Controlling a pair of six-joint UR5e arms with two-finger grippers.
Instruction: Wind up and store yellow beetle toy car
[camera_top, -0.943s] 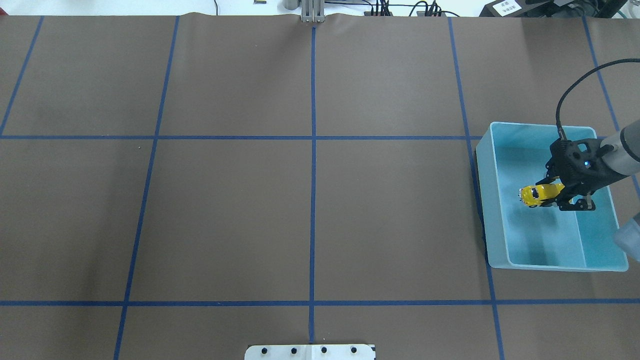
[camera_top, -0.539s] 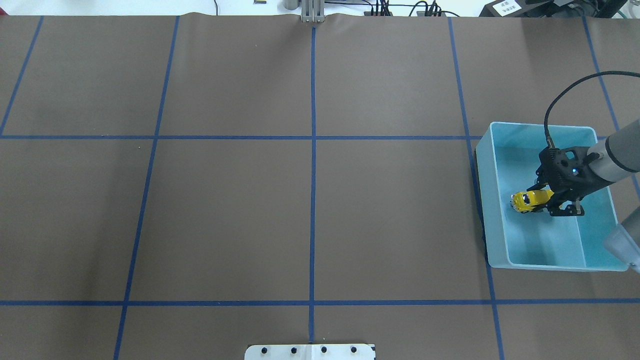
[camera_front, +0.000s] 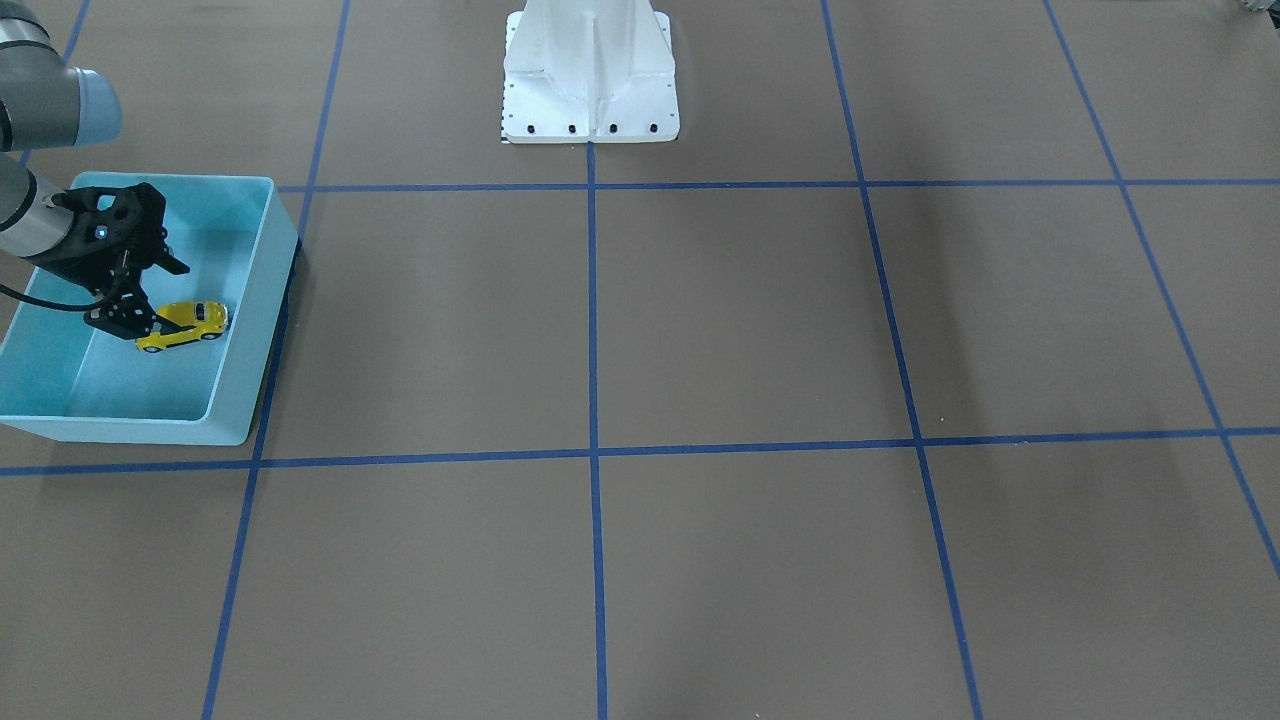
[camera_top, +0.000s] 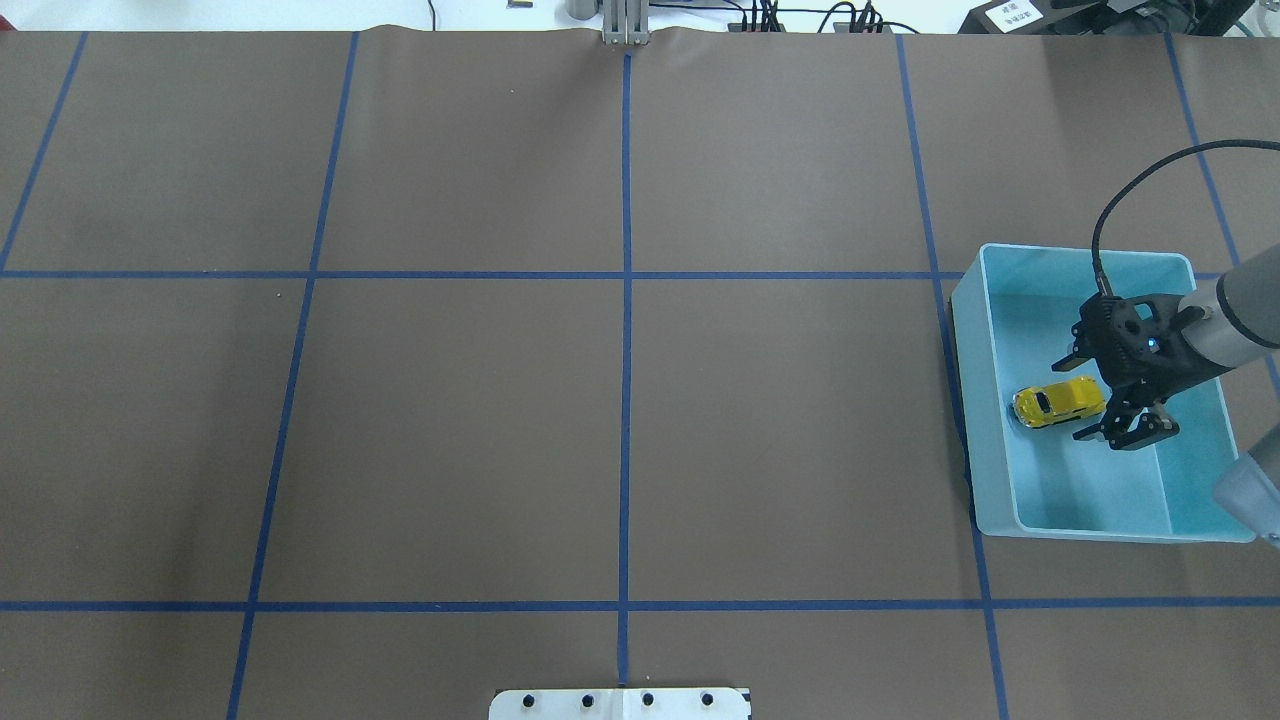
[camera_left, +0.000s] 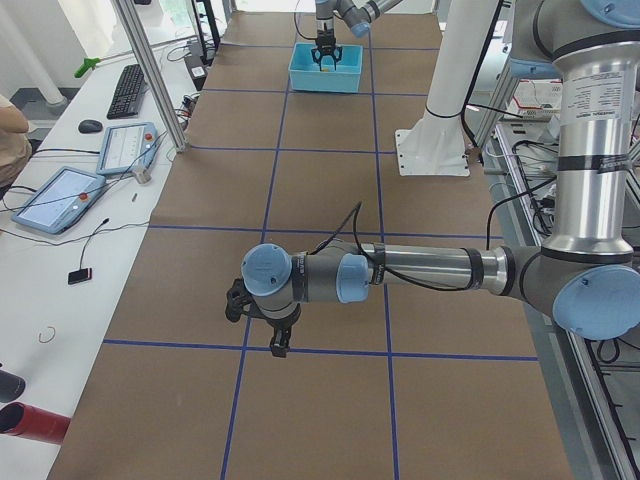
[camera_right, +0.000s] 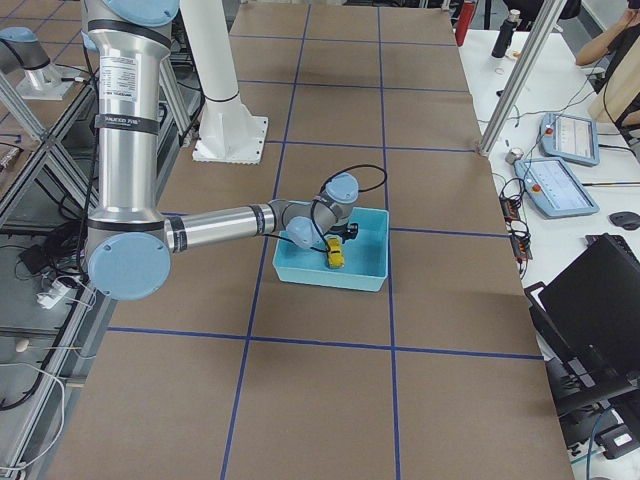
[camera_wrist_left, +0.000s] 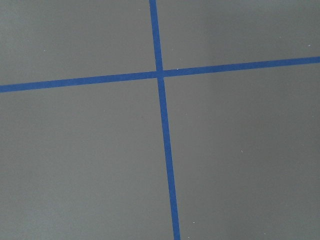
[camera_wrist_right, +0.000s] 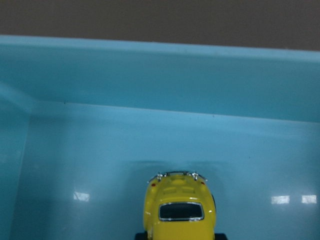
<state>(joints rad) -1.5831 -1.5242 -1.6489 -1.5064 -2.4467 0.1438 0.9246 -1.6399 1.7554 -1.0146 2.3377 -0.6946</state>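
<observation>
Yellow beetle toy car (camera_top: 1058, 402) in blue bin (camera_top: 1080, 490), parted right gripper (camera_top: 1078, 398) astride

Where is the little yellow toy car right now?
In the overhead view, the yellow beetle toy car lies inside the light blue bin on the table's right side, nearer its left wall.
</observation>
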